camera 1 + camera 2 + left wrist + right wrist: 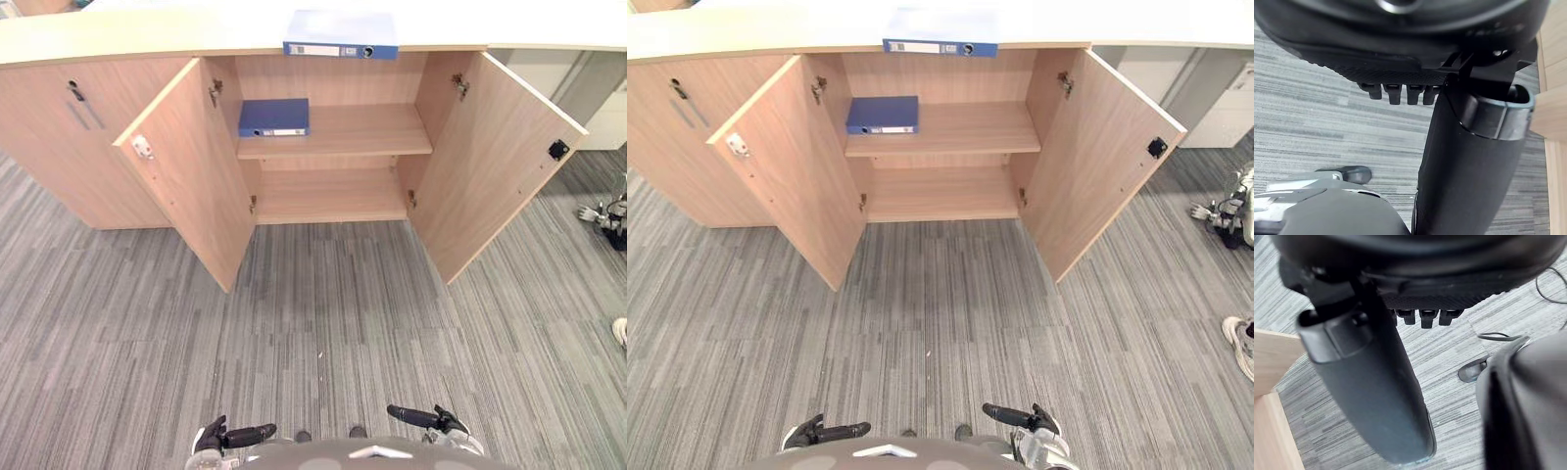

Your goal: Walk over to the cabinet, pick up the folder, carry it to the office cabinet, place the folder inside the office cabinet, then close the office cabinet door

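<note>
- While both arms hang low at the near edge of the head views, left hand [233,436] and right hand [423,419] show straight fingers and hold nothing.
- Left wrist view, close up: thumb [1469,161] straight, fingertips [1393,94] in a row above the grey carpet [1327,122]. Hand empty. Pale wood at one edge; cannot tell which panel.
- Right wrist view: same posture, thumb [1371,382] extended, hand empty.
- Head views give the wider scene: office cabinet [333,196] ahead, left door [191,166] and right door [495,157] both swung wide.
- Cabinet contents: inner folder [274,117], blue, lies flat at the left end of the upper shelf [362,132].
- Top folder [341,37], blue, lies flat on the worktop [147,34] above the opening, spine at the front edge, well apart from both hands.
- Right eye view: a person's shoe [1239,343] on the carpet at the right edge.
</note>
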